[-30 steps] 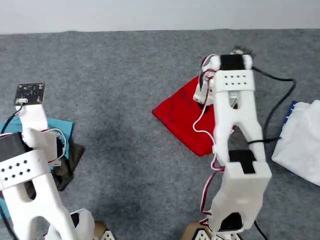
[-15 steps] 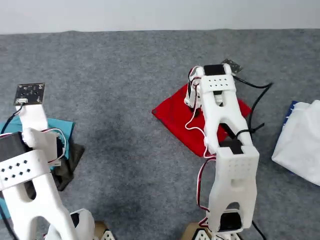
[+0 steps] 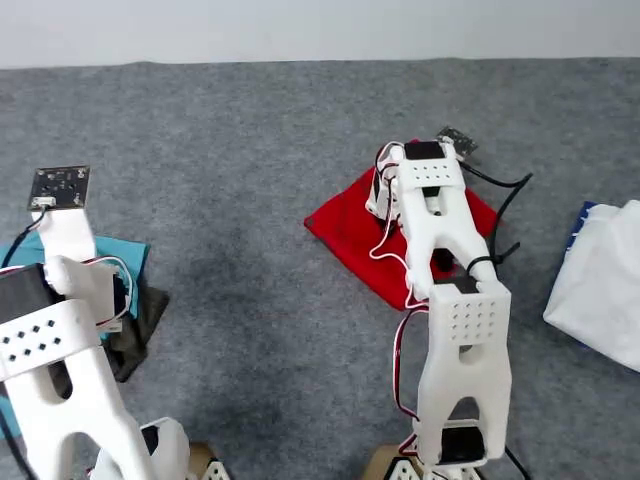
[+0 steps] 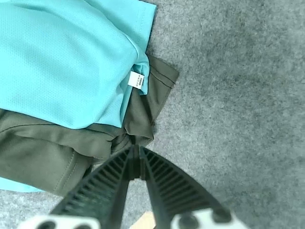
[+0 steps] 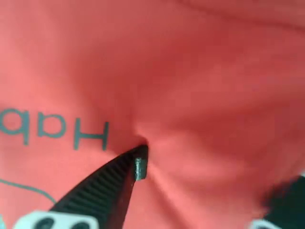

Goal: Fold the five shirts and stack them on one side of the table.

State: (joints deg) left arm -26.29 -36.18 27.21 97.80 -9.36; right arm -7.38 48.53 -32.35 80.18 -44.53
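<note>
Right gripper [image 5: 209, 183]: gaping wide, clasping nothing, pressing one tip into red shirt [image 3: 350, 235] directly beneath, lying diamond-wise at 2 o'clock on table [image 3: 250, 150], corner pointing 9 o'clock; left gripper [image 4: 138, 157] sitting pinched shut, empty, far off at 8 o'clock over teal shirt [image 4: 62, 62]

Dark lettering [image 5: 57, 131] on red shirt [image 5: 205, 67]
</note>
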